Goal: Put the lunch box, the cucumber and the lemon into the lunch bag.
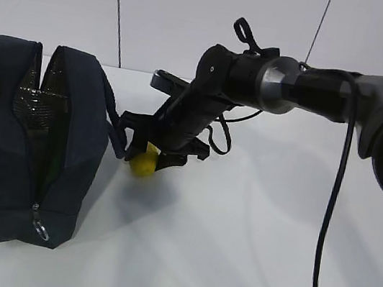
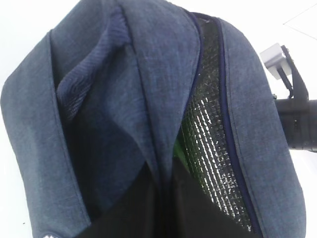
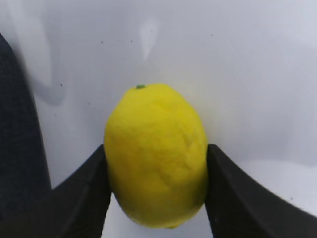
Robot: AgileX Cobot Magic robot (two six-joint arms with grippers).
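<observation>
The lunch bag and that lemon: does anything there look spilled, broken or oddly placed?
Nothing stands out. The lunch bag stands upright and unzipped, its silver lining intact, and the lemon sits whole between the right end effector's fingers.

A yellow lemon (image 3: 156,156) lies on the table beside the unzipped, upright navy lunch bag (image 1: 30,147).

Left gripper: partly seen at the left edge of the exterior view; the bag (image 2: 148,124) fills the left wrist view, its lower part cut off by the bottom edge. Inside its open mouth only a green sliver (image 2: 177,148) shows, identity unclear. Lemon (image 1: 144,163) half hidden behind the right gripper (image 1: 147,157) in the exterior view. Right finger (image 3: 74,198) bases run off the bottom edge.
</observation>
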